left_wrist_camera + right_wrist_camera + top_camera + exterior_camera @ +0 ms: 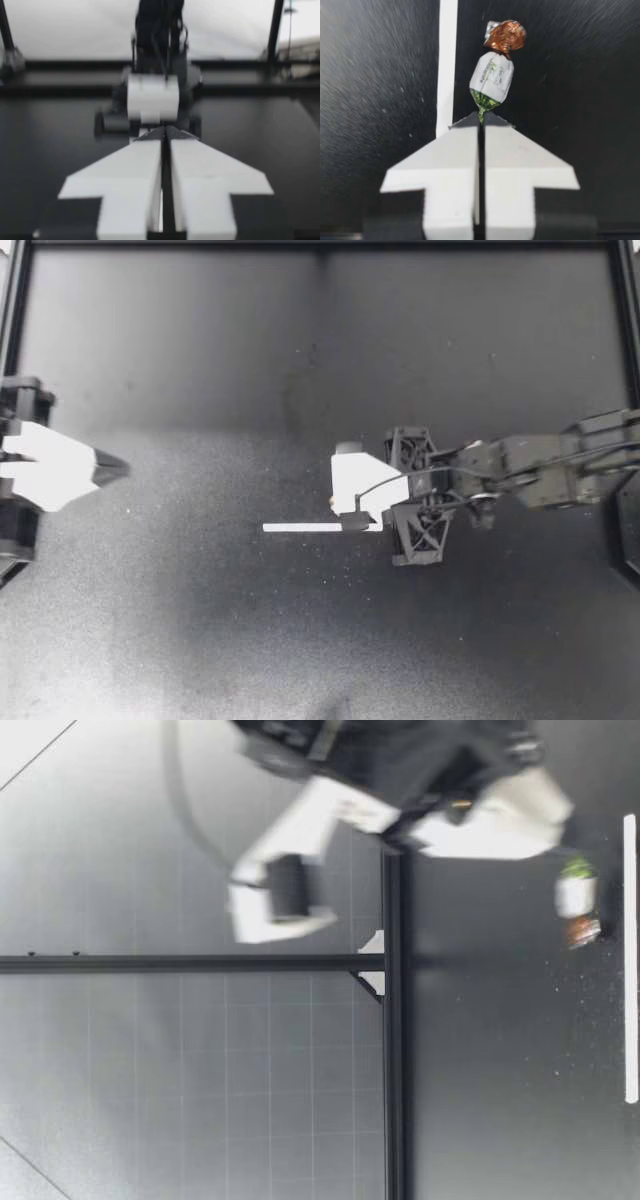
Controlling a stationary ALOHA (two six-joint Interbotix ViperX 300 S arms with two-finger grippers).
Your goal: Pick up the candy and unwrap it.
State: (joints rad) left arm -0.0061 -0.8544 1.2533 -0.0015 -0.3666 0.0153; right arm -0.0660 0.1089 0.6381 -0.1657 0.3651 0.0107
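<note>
Right gripper (pixel 338 487) pinches candy (pixel 492 75) by its twisted end; left gripper (pixel 118 467) has 2 fingers closed.

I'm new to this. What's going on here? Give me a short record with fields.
Candy: wrapped, white middle, copper far end
Right tool: shut on the candy's green twisted end
White strip: flat on the table, beside the candy
Left tool: shut, empty, far from the candy
Unwrapping: not yet begun

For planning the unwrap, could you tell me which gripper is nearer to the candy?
Right. My right gripper is shut on the candy; my left gripper sits far off, at the left side of the table.
</note>
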